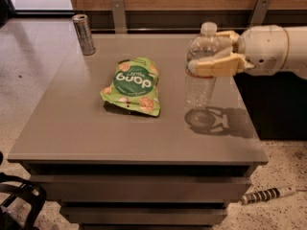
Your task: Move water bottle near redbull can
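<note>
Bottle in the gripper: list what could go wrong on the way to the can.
1. The gripper holds the bottle above the table, clamped at its label; the thin plastic may slip or tilt.
2. The bag lies between bottle and can; a low straight path could snag it.
3. The slim can stands by the table's far left corner; a bump could topple it off.
</note>
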Controlling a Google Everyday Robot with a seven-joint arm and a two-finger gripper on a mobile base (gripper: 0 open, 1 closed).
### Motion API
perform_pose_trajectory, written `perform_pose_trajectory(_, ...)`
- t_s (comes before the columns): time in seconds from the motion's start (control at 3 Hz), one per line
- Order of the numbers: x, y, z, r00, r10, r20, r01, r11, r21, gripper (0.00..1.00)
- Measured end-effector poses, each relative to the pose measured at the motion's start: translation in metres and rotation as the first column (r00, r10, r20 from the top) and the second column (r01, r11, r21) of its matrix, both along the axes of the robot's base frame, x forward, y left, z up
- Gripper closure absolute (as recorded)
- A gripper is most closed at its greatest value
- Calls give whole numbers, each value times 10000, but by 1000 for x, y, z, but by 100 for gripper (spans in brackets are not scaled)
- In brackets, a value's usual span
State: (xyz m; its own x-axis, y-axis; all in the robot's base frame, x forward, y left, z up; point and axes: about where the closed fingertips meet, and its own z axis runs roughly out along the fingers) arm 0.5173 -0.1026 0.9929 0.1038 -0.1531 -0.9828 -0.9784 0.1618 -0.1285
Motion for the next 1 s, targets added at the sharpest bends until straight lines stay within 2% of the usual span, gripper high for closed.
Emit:
perform_pose_trajectory(0.33, 49, -13, 30, 9979, -648, 72, 645, 9975, 305, 100)
perform_pose_trajectory(0.67, 96, -12, 58, 9898, -1405, 255, 1387, 9884, 610, 100)
perform_pose_trajectory(1.0, 128, 5, 78, 9787, -1980, 536, 1945, 9788, 643, 100)
